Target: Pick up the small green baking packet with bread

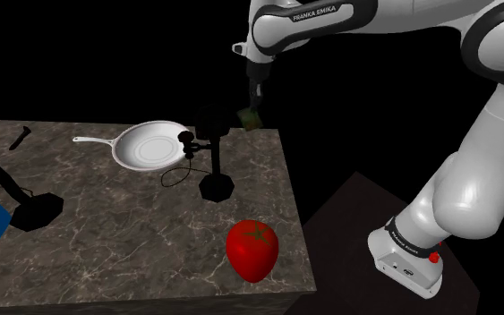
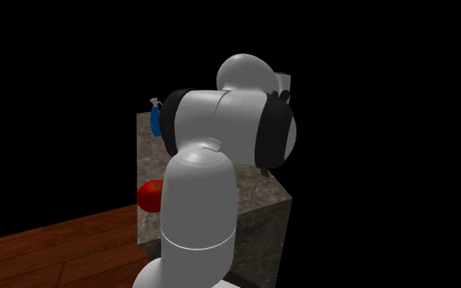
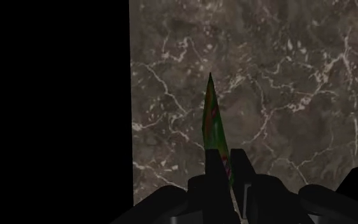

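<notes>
The black gripper [image 3: 228, 159] is closed narrowly on the small green packet [image 3: 213, 121], which stands edge-on between the fingers [image 3: 241, 167]. It is over the marble counter [image 3: 285, 76], close to the counter's edge. In the shoulder view the packet is at the counter's far corner. A black stand [image 1: 215, 183] is close by, a white frying pan [image 1: 151, 145] lies further to that view's left, and a red tomato [image 1: 252, 250] sits by the near edge.

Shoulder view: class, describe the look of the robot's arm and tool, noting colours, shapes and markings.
The arm has glossy white, rounded segments with dark bands at the joints. One link bears FRANKA EMIKA lettering. A red dot sits near the base. The tool is all black.
</notes>
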